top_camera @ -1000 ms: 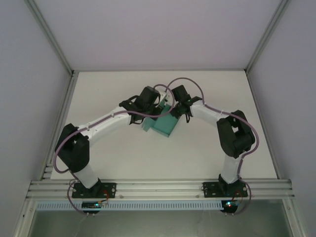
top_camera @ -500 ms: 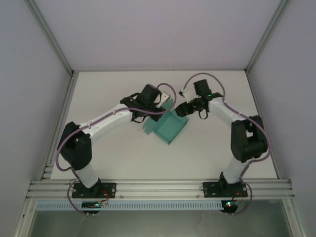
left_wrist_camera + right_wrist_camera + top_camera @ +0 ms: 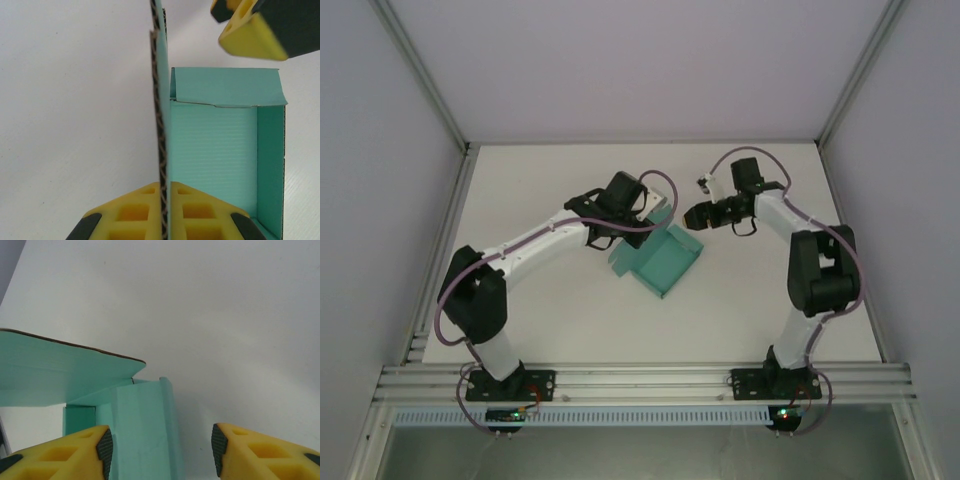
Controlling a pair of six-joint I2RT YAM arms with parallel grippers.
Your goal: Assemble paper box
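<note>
R pincer (image 3: 692, 216) has backed off rightwards, jaws part open, empty, just beside paper box (image 3: 665, 262) rim. L pincer (image 3: 162, 187) clamps its upright wall edge. Box mid surface (image 3: 570, 320); I see free room all round.

One camera looks down from high above the paper box (image 3: 668, 263) and table (image 3: 570, 320). Both wrist cameras sit just beside that box, shared by all views.

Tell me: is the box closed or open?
Open. The box shows its inside floor between raised walls; no lid covers it, and the left gripper pinches one upright panel.
</note>
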